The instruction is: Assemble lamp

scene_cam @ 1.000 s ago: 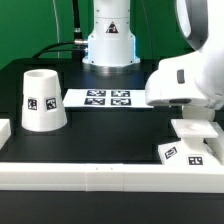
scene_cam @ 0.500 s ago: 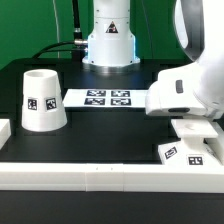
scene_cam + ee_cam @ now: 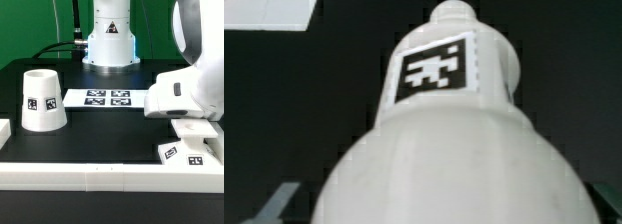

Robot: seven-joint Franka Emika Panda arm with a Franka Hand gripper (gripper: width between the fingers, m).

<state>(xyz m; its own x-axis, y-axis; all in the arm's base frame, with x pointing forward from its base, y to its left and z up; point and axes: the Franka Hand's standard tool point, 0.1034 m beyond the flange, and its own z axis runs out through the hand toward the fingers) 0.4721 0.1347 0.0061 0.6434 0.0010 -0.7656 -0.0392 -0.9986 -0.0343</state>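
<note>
On my exterior feed the light is bright and even: the white shade [image 3: 43, 98] and arm [image 3: 190, 90] glare nearly blown out against the matte black desk [image 3: 110, 135], with only faint shadows. My wrist feed is dimmer and soft. The bulb [image 3: 446, 150] blurs nearest the lens, and its tag [image 3: 436, 70] looks fuzzy.

The arm [image 3: 186, 92] has sunk a little toward the base [image 3: 185, 153] — then, seemingly, stopped.
</note>
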